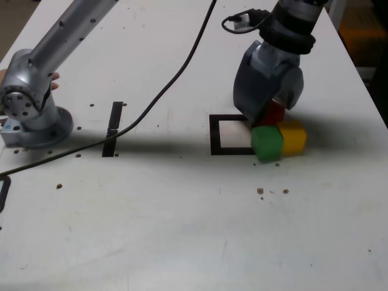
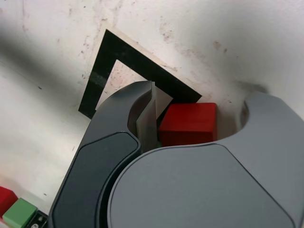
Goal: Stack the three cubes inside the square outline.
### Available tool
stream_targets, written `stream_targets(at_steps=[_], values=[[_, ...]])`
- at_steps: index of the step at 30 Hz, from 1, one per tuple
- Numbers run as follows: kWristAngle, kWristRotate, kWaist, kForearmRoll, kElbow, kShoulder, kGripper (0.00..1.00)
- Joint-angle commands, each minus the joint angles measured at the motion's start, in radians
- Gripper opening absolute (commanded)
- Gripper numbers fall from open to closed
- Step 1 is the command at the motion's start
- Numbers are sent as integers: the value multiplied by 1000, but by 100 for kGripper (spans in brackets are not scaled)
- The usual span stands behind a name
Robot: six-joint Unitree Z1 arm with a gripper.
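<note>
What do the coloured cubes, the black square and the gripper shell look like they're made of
The red cube, green cube and yellow cube look like matte painted wood or plastic: flat colour, no glare; which one is unclear. The square outline looks like black tape, its edges slightly scuffed. The gripper shell appears to be smooth grey moulded plastic with a soft sheen.

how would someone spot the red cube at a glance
Find the black square outline on the white table. At its right edge in the exterior view, three cubes cluster. The red cube sits between the gripper jaws, behind the green cube and yellow cube.
</note>
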Motion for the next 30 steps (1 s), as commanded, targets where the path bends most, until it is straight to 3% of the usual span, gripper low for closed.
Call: stream_targets(at_steps=[1, 3, 8, 17, 26, 30], values=[[15, 1, 3, -10, -5, 1, 50], [38, 1, 3, -26, -11, 0, 41], [69, 11, 7, -45, -19, 0, 30], [79, 48, 12, -43, -21, -16, 25], [115, 124, 8, 14, 10, -136, 25], [137, 162, -10, 50, 67, -233, 25]])
